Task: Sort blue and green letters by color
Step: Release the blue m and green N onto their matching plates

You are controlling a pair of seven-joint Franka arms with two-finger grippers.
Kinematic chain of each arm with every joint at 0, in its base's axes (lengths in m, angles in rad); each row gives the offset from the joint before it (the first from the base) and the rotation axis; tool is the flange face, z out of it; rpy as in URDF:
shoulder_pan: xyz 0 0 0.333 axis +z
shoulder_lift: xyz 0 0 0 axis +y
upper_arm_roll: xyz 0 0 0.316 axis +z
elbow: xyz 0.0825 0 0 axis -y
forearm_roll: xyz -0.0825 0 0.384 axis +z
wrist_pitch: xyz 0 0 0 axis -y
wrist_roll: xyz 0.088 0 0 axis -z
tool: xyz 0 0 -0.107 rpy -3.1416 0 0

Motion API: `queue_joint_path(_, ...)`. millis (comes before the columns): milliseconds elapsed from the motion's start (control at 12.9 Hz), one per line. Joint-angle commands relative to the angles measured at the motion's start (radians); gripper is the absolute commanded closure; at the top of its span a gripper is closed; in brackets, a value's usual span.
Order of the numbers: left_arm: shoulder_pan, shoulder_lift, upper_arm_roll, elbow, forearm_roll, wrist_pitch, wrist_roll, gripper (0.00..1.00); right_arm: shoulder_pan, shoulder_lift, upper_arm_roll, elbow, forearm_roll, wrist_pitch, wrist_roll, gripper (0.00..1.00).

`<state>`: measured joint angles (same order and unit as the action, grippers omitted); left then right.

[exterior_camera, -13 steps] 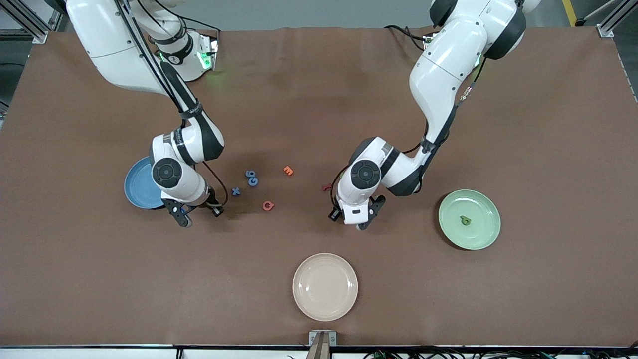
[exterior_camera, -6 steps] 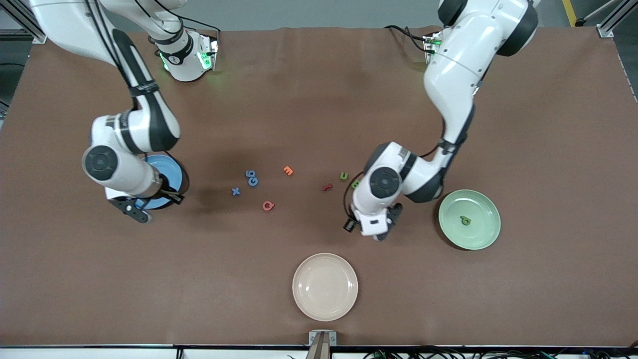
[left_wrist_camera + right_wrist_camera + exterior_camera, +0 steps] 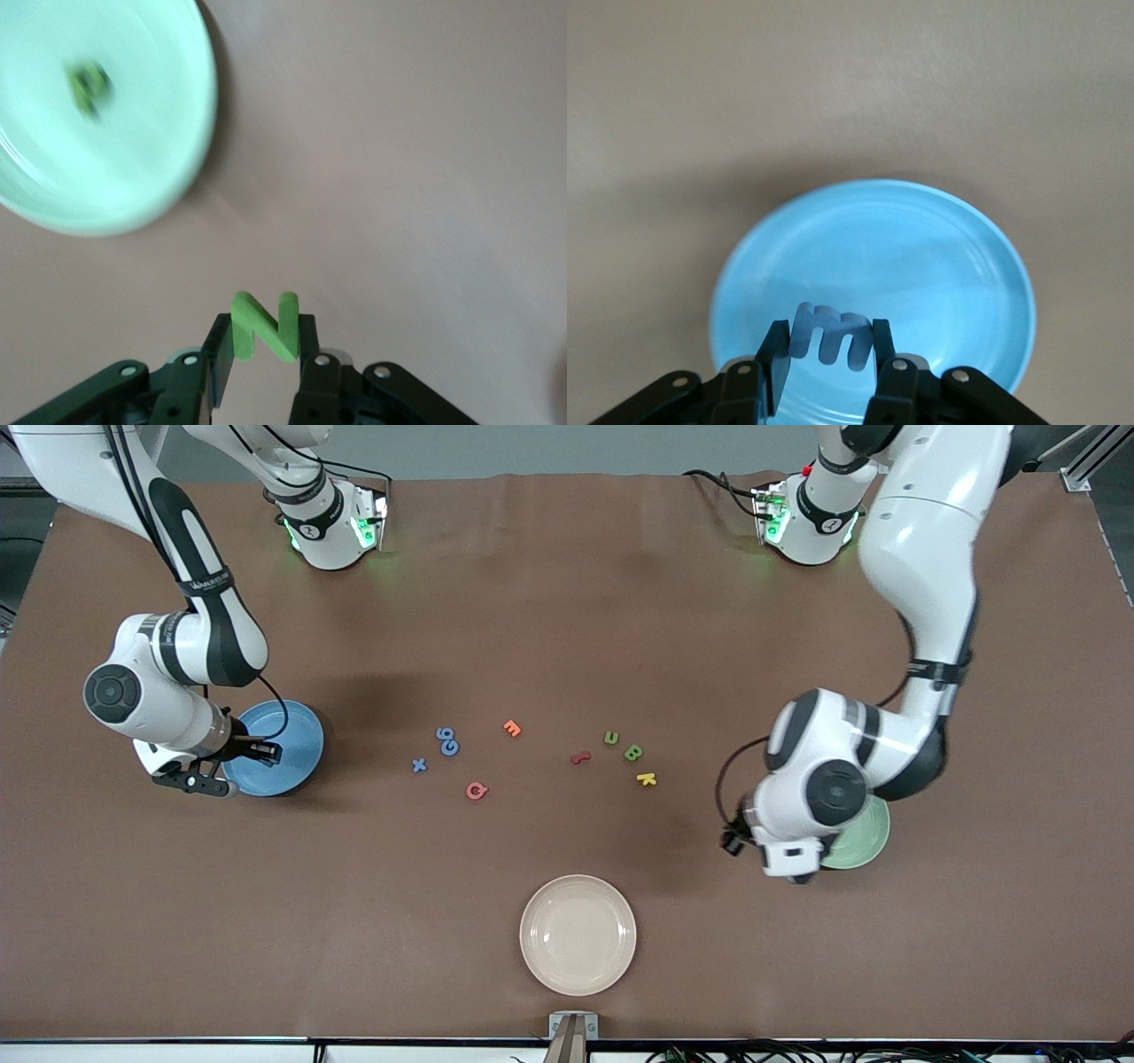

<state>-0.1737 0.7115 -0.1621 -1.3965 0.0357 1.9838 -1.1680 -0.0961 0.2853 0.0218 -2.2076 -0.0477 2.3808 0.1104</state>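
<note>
One small green letter P point(image 3: 89, 84) already lies in the pale green plate point(image 3: 133, 177), the left gripper point(image 3: 263, 354) pinches a green N point(image 3: 263, 326) beside it, the right gripper point(image 3: 830, 354) clamps a blue m point(image 3: 830, 332) over the empty blue plate point(image 3: 921, 257), while blue x point(image 3: 419, 764), G point(image 3: 450, 747), 6 point(image 3: 443, 733) and green u point(image 3: 610, 737), B point(image 3: 633, 752) lie unsorted mid-table

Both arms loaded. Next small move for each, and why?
Probably: right gripper lowers a little and opens, since its blue m already hangs over the blue plate. Left gripper should first carry the green N over the green plate, which the wrist view shows off to one side, a green P already in it.
</note>
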Motion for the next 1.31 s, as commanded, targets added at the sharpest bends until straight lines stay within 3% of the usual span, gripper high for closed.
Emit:
queue_joint_path(0,0.13,-0.093,-0.014,-0.149,0.009,-0.003,0.221,0.99,-0.051,-0.051,0.017,-0.073,-0.012,0.012,-0.119,0.78)
queue_joint_path(387,0.246,-0.086,-0.01,-0.223,0.01,0.018,0.479,0.95,-0.073,-0.048,0.018,-0.161,-0.012,0.109,-0.199,0.76)
queue_joint_path(464,0.264,-0.075,-0.01,-0.229,0.01,0.026,0.522,0.9,-0.074,-0.046,0.018,-0.165,-0.012,0.112,-0.199,0.75)
queue_joint_path(541,0.266,-0.066,-0.008,-0.23,0.012,0.035,0.543,0.69,-0.074,-0.046,0.018,-0.173,-0.012,0.112,-0.199,0.73)
queue_joint_path(619,0.266,-0.066,-0.007,-0.23,0.018,0.035,0.545,0.22,-0.074,-0.051,0.018,-0.185,-0.012,0.113,-0.201,0.68)
queue_joint_path(696,0.266,-0.076,-0.01,-0.231,0.03,0.024,0.545,0.0,-0.074,-0.052,0.018,-0.193,-0.012,0.113,-0.199,0.65)
queue_joint_path(773,0.258,-0.092,-0.016,-0.231,0.03,0.012,0.542,0.0,-0.071,-0.052,0.018,-0.195,-0.012,0.112,-0.199,0.48)
queue_joint_path(851,0.231,-0.111,-0.028,-0.227,0.03,-0.017,0.522,0.0,-0.071,-0.055,0.02,-0.196,-0.012,0.11,-0.196,0.07)
queue_joint_path(928,0.211,-0.127,-0.043,-0.228,0.03,-0.031,0.505,0.0,-0.07,-0.063,0.02,-0.196,-0.012,0.106,-0.193,0.0)
queue_joint_path(1237,0.076,-0.13,-0.171,-0.207,0.024,-0.031,0.184,0.01,-0.028,-0.106,0.029,-0.179,-0.005,0.049,-0.1,0.0)
